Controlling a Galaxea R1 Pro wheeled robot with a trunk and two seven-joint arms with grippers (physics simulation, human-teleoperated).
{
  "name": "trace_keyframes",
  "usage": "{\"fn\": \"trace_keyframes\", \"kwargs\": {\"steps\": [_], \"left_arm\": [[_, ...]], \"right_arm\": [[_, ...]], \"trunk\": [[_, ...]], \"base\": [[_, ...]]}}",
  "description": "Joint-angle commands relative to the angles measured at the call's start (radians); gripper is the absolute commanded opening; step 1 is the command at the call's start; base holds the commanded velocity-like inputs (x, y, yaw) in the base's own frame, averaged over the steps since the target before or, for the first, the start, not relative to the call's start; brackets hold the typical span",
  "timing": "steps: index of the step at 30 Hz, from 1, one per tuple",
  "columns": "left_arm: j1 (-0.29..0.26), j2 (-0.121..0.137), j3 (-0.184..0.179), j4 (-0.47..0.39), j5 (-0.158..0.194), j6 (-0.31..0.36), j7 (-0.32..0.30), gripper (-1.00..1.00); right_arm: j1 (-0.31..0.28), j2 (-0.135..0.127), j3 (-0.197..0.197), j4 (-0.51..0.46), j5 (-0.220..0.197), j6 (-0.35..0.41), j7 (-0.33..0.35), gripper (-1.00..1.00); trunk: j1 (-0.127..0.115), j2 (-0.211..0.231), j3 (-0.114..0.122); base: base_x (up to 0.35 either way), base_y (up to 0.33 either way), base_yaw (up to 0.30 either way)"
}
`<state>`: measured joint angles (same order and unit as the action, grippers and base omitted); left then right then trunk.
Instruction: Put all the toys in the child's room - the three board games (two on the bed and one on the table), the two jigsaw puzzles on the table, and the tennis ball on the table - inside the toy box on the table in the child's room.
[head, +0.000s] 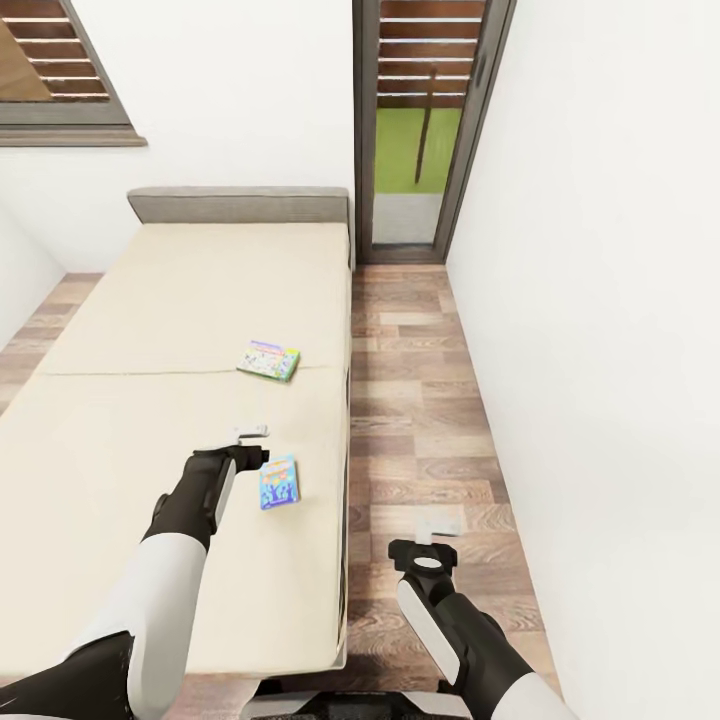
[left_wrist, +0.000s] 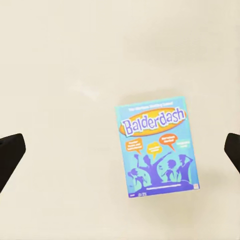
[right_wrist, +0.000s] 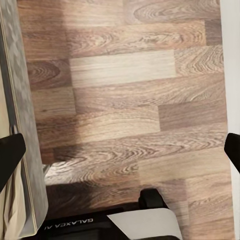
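Observation:
Two board games lie on the bed (head: 150, 330). A green-blue one (head: 268, 360) rests mid-mattress near the right edge. Closer to me lies a blue "Balderdash" box (head: 279, 482), flat on the beige mattress. My left gripper (head: 256, 443) hovers over the mattress just left of and above the blue box, open and holding nothing. In the left wrist view the Balderdash box (left_wrist: 156, 150) sits between the spread black fingertips (left_wrist: 10, 155), nearer one side. My right gripper (head: 433, 525) hangs open over the wood floor, right of the bed. The toy box and table are out of view.
The grey headboard (head: 240, 205) stands at the bed's far end right of a window. A tall grey-framed glass door (head: 425, 130) is beyond the floor strip (head: 420, 400), with a white wall on the right. The right wrist view has the bed frame (right_wrist: 25, 150) and my base (right_wrist: 130, 225).

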<state>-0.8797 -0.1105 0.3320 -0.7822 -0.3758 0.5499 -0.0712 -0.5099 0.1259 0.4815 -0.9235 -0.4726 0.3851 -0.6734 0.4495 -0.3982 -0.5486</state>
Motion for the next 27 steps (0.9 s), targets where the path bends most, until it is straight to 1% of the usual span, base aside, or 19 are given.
{"fn": "trace_keyframes", "kwargs": {"steps": [1, 16, 20, 21, 24, 26, 27], "left_arm": [[-0.001, -0.001, 0.005, -0.003, -0.009, 0.004, -0.007, 1.0], [-0.001, -0.001, 0.004, -0.009, -0.008, 0.004, -0.007, 1.0], [-0.024, -0.013, 0.004, -0.013, -0.006, 0.01, -0.005, 1.0], [-0.042, -0.02, 0.004, -0.014, -0.006, 0.021, -0.004, 1.0], [-0.071, -0.026, 0.004, -0.015, -0.005, 0.056, -0.004, 1.0], [-0.093, -0.027, 0.005, -0.015, -0.003, 0.09, -0.003, 1.0], [-0.116, -0.028, 0.005, -0.015, -0.002, 0.123, -0.003, 1.0]], "right_arm": [[-0.001, 0.0, 0.003, -0.001, -0.006, 0.005, -0.008, 1.0], [-0.001, -0.002, 0.005, -0.007, -0.003, 0.005, -0.008, 1.0], [-0.001, -0.002, 0.005, -0.009, -0.003, 0.006, -0.008, 1.0], [-0.001, -0.002, 0.005, -0.01, -0.003, 0.006, -0.008, 1.0], [-0.001, 0.0, 0.005, -0.011, -0.003, 0.006, -0.008, 1.0], [-0.001, 0.001, 0.005, -0.012, -0.003, 0.006, -0.008, 1.0], [-0.001, 0.003, 0.005, -0.012, -0.003, 0.006, -0.009, 1.0]], "trunk": [[0.0, -0.002, -0.003], [0.0, -0.002, -0.028], [0.0, -0.002, -0.034], [0.0, -0.002, -0.036], [0.0, -0.002, -0.041], [0.0, -0.002, -0.044], [0.0, -0.002, -0.046]], "base": [[0.0, 0.0, 0.0], [0.0, 0.0, 0.0], [0.0, 0.0, 0.0], [0.0, 0.0, 0.0], [0.0, 0.0, 0.0], [0.0, 0.0, 0.0], [0.0, 0.0, 0.0]]}}
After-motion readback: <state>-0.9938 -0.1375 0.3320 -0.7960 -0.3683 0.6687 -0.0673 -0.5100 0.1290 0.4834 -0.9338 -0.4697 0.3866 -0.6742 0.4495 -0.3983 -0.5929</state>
